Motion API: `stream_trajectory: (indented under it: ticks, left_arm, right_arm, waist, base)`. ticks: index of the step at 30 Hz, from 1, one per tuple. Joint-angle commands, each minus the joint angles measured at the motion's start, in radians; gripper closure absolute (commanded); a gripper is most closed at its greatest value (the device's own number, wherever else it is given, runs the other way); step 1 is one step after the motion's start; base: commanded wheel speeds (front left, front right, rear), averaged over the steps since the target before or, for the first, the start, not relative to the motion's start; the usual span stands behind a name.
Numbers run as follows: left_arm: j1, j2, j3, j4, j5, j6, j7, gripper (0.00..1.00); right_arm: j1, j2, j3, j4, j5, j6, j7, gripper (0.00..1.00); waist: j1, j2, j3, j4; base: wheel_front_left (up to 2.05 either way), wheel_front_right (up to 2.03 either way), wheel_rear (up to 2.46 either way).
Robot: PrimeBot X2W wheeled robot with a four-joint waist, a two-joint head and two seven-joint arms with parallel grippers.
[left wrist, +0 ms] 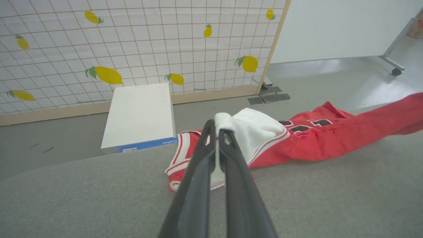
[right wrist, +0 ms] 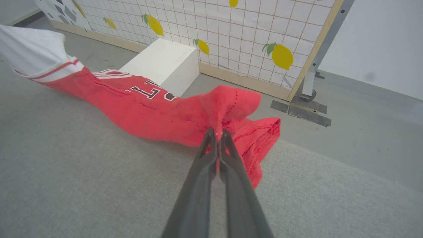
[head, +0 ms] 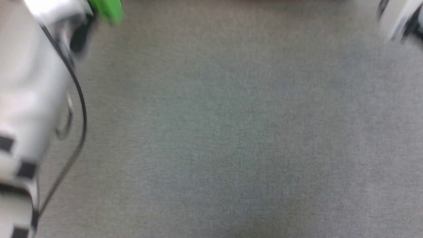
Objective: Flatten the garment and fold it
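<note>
Grey cloth tabletop (head: 231,132): nearest to me and blurred in the head view, with my pale left forearm (head: 29,99) at 9 o'clock.
Left gripper (left wrist: 216,128): fingers pressed together, pinching the edge of the white sleeve (left wrist: 254,129), dead ahead at 12 o'clock in the left wrist view.
Right gripper (right wrist: 218,132): also pressed together, nipping a bunch of red fabric near the hem, at 12 o'clock in the right wrist view.
Garment (left wrist: 314,142): strung between my two grips, more a twisted rope than a sheet. It runs toward 3 o'clock from the left grip and toward 10 o'clock from the right. Its middle hangs above the tabletop near the far edge, with the lettering partly showing.
Step, as I judge it: spreading. It is not yet flat and no fold has begun.
Risk, slip: both holds are small pinches near the fingertips, so a hard pull apart could strip the cloth out.
Risk, edge: the cloth hangs close to the far edge, so dragging it away from me could spill it to the floor.
Risk, twist: laying it down as it is would trap creases.
White box (left wrist: 138,115): on the floor beyond the edge, at 11 o'clock.
Lemon-print screen (left wrist: 132,43): farthest, standing behind the box.
</note>
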Motion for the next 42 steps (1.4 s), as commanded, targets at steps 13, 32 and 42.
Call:
stream_trajectory:
  ticks: [13, 32, 42]
  left_arm:
    - [0.659, 0.284, -0.08, -0.55, -0.101, 0.21, 0.17, 1.0]
    - [1.149, 0.568, -0.146, -1.05, -0.317, 0.421, 0.336, 1.0]
    - [1.116, 0.53, -0.108, -1.062, -0.274, 0.436, 0.254, 1.0]
  right_arm:
    - [0.468, -0.158, 0.09, -0.23, 0.089, -0.001, 0.101, 1.0]
    - [0.95, -0.351, -0.087, -0.506, 0.173, -0.001, 0.39, 1.0]
    - [1.047, -0.328, -0.288, -0.594, 0.15, -0.001, 0.435, 1.0]
  waist:
    - [0.0001, 0.0, -0.298, 0.052]
    - [0.0001, 0.0, -0.454, 0.079]
    - [0.0001, 0.0, -0.414, 0.066]
  base:
    - [0.0, 0.0, 0.0]
    - [0.0, 0.0, 0.0]
    - [0.0, 0.0, 0.0]
